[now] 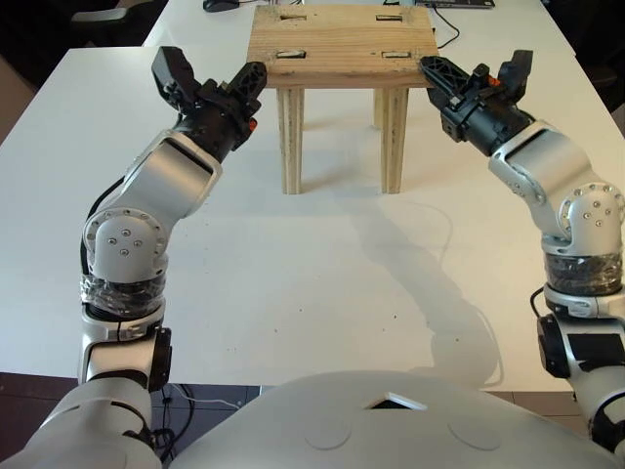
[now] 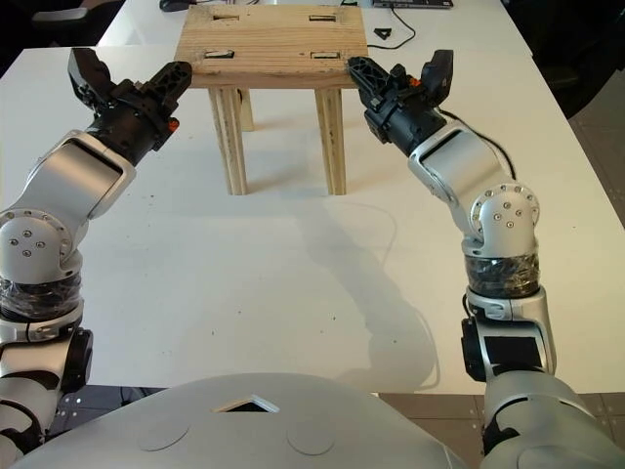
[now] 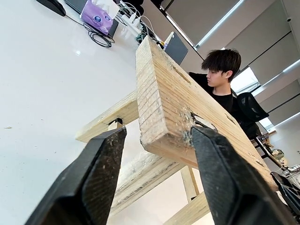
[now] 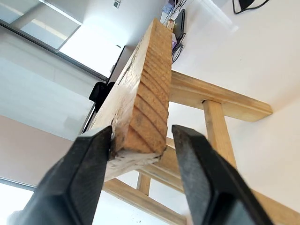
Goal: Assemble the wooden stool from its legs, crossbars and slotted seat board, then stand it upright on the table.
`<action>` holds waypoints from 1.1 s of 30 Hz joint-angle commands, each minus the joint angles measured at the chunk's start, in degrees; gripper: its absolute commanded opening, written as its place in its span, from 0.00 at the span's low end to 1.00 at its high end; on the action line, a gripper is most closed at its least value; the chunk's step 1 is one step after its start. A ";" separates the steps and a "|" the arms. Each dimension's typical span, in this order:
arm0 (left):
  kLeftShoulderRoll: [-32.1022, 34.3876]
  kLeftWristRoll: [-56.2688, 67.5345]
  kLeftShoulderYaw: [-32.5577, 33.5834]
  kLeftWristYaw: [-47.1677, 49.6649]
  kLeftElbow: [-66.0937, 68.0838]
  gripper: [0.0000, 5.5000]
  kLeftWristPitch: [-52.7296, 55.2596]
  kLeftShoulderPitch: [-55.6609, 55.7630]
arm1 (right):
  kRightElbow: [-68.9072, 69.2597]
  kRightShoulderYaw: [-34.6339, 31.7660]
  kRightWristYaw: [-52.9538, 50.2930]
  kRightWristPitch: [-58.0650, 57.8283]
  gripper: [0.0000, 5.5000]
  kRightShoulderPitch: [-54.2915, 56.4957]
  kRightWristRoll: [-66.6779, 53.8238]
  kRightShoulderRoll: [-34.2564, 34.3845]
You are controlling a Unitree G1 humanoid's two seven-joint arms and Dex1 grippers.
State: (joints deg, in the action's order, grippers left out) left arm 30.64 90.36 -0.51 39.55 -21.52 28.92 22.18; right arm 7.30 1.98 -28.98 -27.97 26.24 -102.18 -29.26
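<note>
Upright on the white counter (image 1: 293, 293), legs down: pale wooden stool (image 1: 337, 73). Just beside the near left corner of its slotted seat board (image 2: 273, 34), black left pincer (image 1: 210, 78), spread wide, gripping nothing. At the near right corner, black right pincer (image 1: 479, 70), likewise released, empty.

This looks like an office or lab. A broad white table (image 1: 322, 293) carries a black computer mouse (image 1: 223, 5), looped black cables (image 3: 98, 38) and a dark laptop (image 3: 177, 47) at its far end. Tall bright windows (image 4: 93, 51) stand beyond it.
</note>
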 commanded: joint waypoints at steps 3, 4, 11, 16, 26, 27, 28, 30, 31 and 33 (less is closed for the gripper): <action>-3.14 -2.68 1.96 -1.96 5.22 0.64 3.78 -1.49 | -4.56 -3.77 -3.14 -3.71 0.59 -2.17 4.31 3.97; -3.21 -3.10 2.89 -2.98 5.46 0.64 3.80 -1.17 | -4.54 -4.75 -3.08 -3.82 0.59 -1.98 4.40 4.52; 0.73 -8.86 10.33 -12.14 1.29 0.64 5.24 -2.94 | -0.93 -11.83 -1.05 -3.96 0.59 -0.53 3.26 7.22; 5.96 -12.53 16.25 -18.84 -6.75 0.64 6.66 -8.40 | 4.39 -14.66 2.61 -6.66 0.59 -1.54 1.58 6.55; 1.95 -48.19 2.98 -32.09 -8.50 0.64 -5.95 -29.58 | 5.95 -3.89 20.61 9.87 0.59 -20.59 55.57 0.27; 0.58 -51.33 2.31 -33.12 -7.35 0.64 -9.35 -32.05 | 5.87 -3.46 21.94 11.13 0.59 -22.55 57.56 0.91; -0.71 -54.10 1.72 -34.14 -5.95 0.64 -12.28 -33.98 | 5.52 -2.64 23.46 12.79 0.59 -24.18 60.29 1.29; -2.65 -60.07 0.18 -35.81 -2.62 0.64 -17.36 -36.44 | 2.92 0.61 26.21 18.01 0.59 -26.36 69.03 1.62; -3.47 -63.20 -0.79 -37.00 -0.84 0.64 -20.01 -37.10 | 0.95 2.14 27.32 20.99 0.59 -26.94 73.56 2.22; -5.52 -68.05 -2.06 -38.30 2.73 0.64 -23.92 -37.45 | -3.47 4.00 27.93 26.48 0.59 -27.68 80.99 4.17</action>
State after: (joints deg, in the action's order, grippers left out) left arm 27.20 27.71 -1.11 3.19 -22.39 9.64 -15.21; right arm 8.15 3.77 -2.42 -7.56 -1.08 -28.90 -26.89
